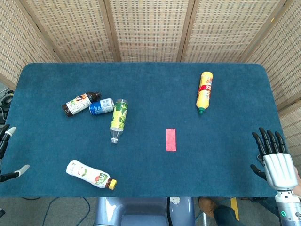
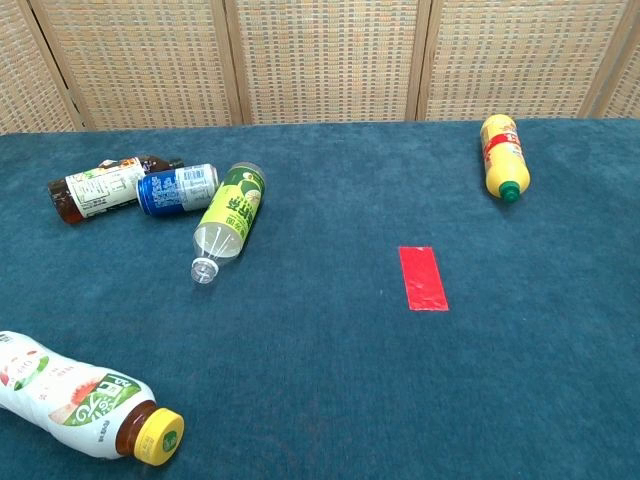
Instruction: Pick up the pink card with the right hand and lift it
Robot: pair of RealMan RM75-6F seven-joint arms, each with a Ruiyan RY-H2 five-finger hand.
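Observation:
The pink card [image 1: 170, 140] lies flat on the blue table [image 1: 150, 94], a little right of centre; the chest view shows the card [image 2: 423, 278] with nothing touching it. My right hand [image 1: 273, 157] hovers at the table's right front corner, fingers spread and holding nothing, well to the right of the card. Only the fingertips of my left hand [image 1: 7, 153] show at the left edge of the head view, apart and empty. Neither hand shows in the chest view.
A yellow bottle [image 1: 204, 92] lies at the back right. On the left lie a dark bottle [image 1: 80, 103], a blue can [image 1: 101, 106] and a green-label clear bottle [image 1: 119, 119]. A white bottle with a yellow cap [image 1: 90, 174] lies front left.

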